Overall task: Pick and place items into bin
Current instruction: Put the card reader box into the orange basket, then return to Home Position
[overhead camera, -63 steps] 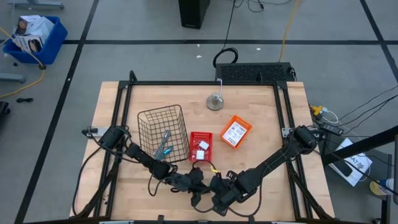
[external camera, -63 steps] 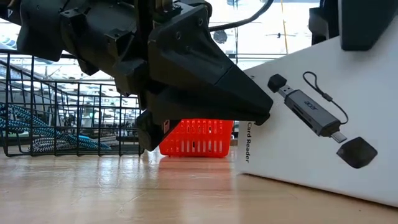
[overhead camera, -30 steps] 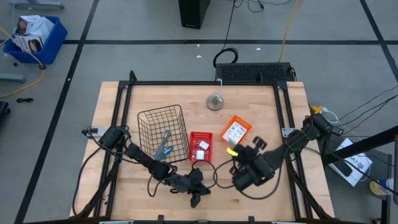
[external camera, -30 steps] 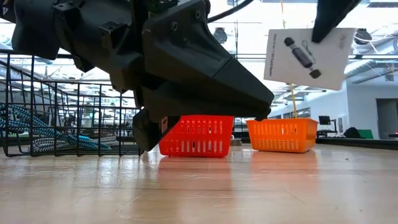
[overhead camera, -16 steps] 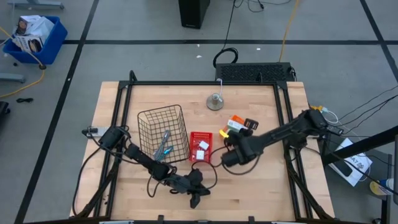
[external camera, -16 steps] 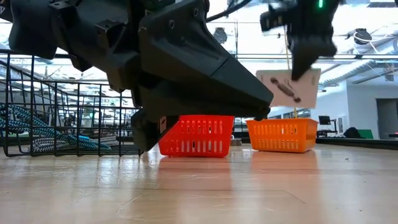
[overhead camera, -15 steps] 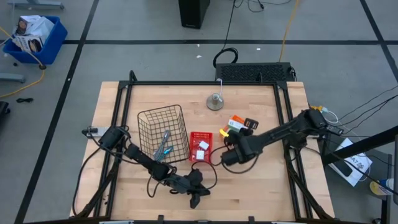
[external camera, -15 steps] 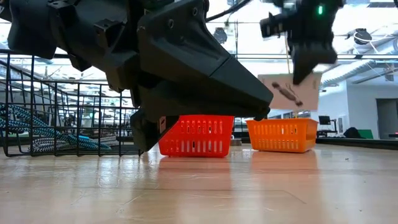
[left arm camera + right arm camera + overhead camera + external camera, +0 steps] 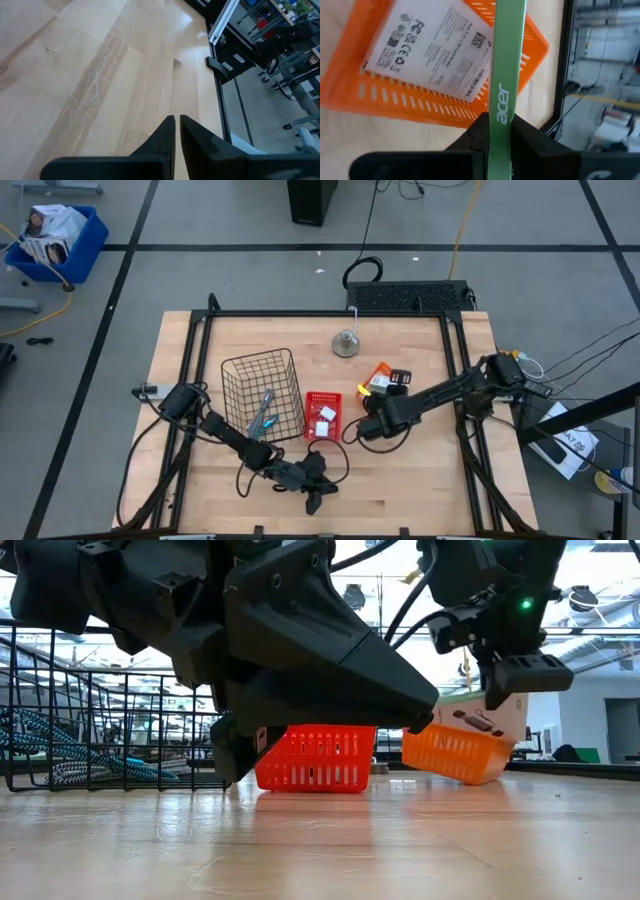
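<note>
Since half a second ago, right gripper (image 9: 501, 131), clamped on the green-edged Acer packet (image 9: 506, 55), has tipped the orange bin (image 9: 457, 753); seat the packet squarely before opening; left gripper (image 9: 177, 122) rests closed, empty.

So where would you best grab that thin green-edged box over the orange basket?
Pinch the green-edged box across its thin side, one jaw on each broad flat face, coming in edge-on. It is a slim slab, so that span probably suits the jaws. The right gripper holds it so above the orange basket. The left gripper waits low over the table.
</note>
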